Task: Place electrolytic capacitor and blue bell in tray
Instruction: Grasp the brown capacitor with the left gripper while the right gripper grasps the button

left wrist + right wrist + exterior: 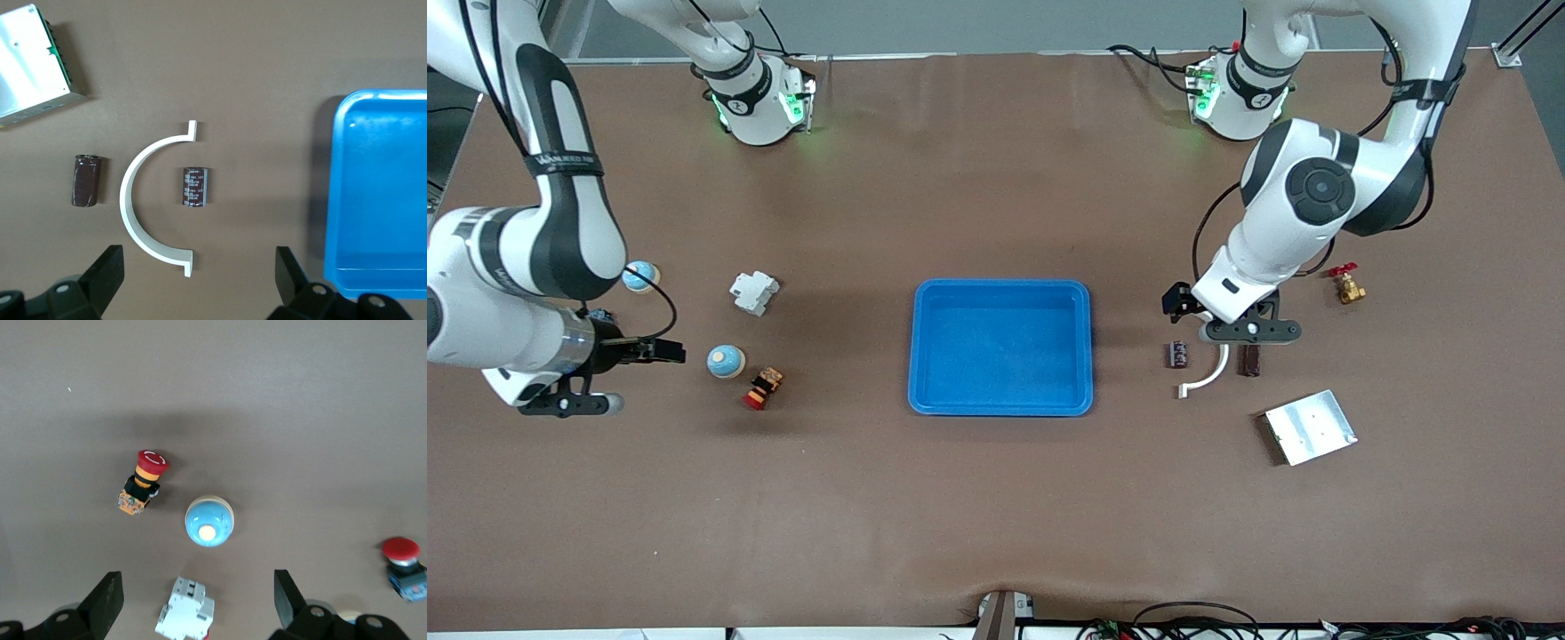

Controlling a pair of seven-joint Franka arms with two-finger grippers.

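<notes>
The blue tray [1000, 347] lies empty at mid-table; its corner shows in the left wrist view [377, 193]. My left gripper [1227, 331] [198, 263] is open and empty above a white curved bracket [143, 200]. One labelled dark capacitor [1179, 354] [194, 186] lies inside the bracket's curve, and a second capacitor [1251, 360] [87, 180] lies outside it. My right gripper [663, 352] [197, 587] is open and empty, up in the air over the right arm's end of the table. A blue bell [726, 361] [209, 521] stands there. A second blue bell [640, 276] stands farther from the camera.
A red emergency-stop button [764, 388] [142, 490] lies beside the bell, with a white circuit breaker [754, 292] [187, 610] farther from the camera. A red-capped blue button [403, 567] is nearby. A metal box [1310, 427] [30, 63] and a brass valve [1347, 286] lie at the left arm's end.
</notes>
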